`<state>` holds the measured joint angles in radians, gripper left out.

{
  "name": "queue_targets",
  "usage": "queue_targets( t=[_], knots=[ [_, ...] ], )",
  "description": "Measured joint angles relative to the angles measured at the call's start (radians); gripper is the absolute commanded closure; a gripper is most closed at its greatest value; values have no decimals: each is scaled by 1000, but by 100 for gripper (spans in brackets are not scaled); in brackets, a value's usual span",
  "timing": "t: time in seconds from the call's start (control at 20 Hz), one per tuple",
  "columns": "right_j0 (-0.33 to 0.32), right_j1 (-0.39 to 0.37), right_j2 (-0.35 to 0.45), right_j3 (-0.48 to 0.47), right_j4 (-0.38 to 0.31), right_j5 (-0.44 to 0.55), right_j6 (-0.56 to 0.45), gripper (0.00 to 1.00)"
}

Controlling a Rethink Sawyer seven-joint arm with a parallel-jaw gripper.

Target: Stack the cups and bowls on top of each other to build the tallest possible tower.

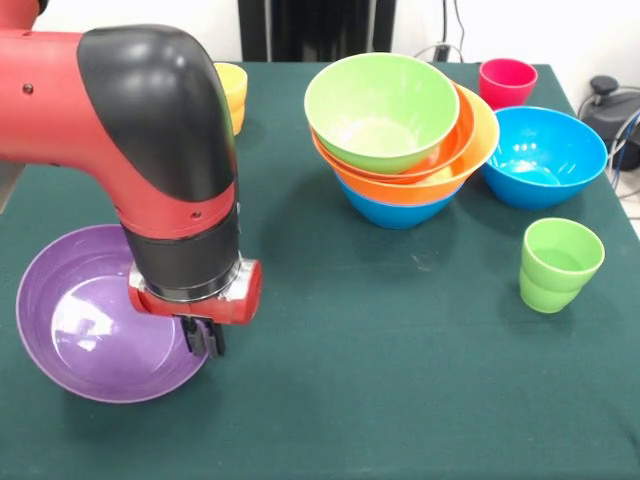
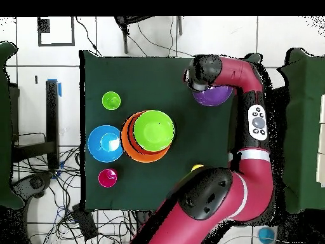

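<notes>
Here the jaws [image 1: 203,338] hang low at the purple bowl's [image 1: 85,320] rim, on the side towards the tower [image 1: 400,135]; the fingers look close together, but whether they pinch the rim I cannot tell. The bowl sits on the table [image 1: 350,400], well apart from the tower, with bare cloth between.

Glossy plastic bowls [image 1: 400,140]; matt, seemingly cloth table [image 1: 400,380].

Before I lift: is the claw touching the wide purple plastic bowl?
Cannot tell. In the front view the claw overlaps the purple bowl's rim, but no contact or gap shows; overhead, the arm hides it.
</notes>
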<state>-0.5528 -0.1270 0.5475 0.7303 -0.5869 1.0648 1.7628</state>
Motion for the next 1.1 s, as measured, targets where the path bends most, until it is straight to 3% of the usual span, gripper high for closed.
queue_targets(
  t=[1.1],
  knots=[
    [4, -120, -61, 58, 74, 0, 0, 100]
  ],
)
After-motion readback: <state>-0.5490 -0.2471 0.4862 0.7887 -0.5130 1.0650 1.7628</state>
